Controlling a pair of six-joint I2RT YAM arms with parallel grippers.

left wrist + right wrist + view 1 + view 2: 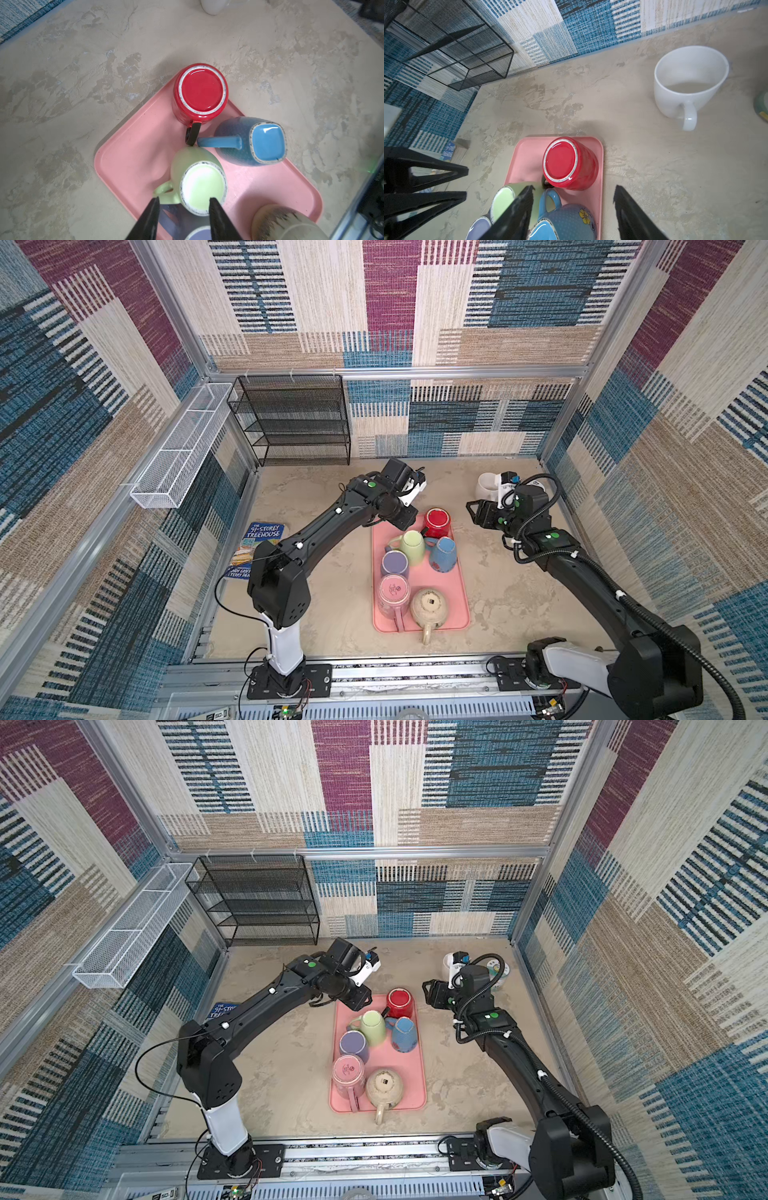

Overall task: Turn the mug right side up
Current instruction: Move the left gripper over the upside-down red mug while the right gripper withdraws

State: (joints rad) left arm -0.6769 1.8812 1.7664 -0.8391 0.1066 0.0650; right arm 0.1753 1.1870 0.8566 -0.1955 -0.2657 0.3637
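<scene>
Approach step: the left gripper [184, 200] hangs just over the green mug [199, 182], jaws partly apart with nothing between them, so there is no grip yet. The mug stands base-up in the far half of the pink tray [453, 597], 1 of 6 upturned there. Next, I judge, it must drop, clamp wall or handle, lift clear and roll over. The red mug [436, 522] and blue mug [444, 553] aim their handles at it, close by — little room. The right gripper [573, 187] hovers wide and empty near the red one. A white mug [486, 485] stands upright off the tray.

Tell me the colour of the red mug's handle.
Black; the handle shows best in the left wrist view.
</scene>
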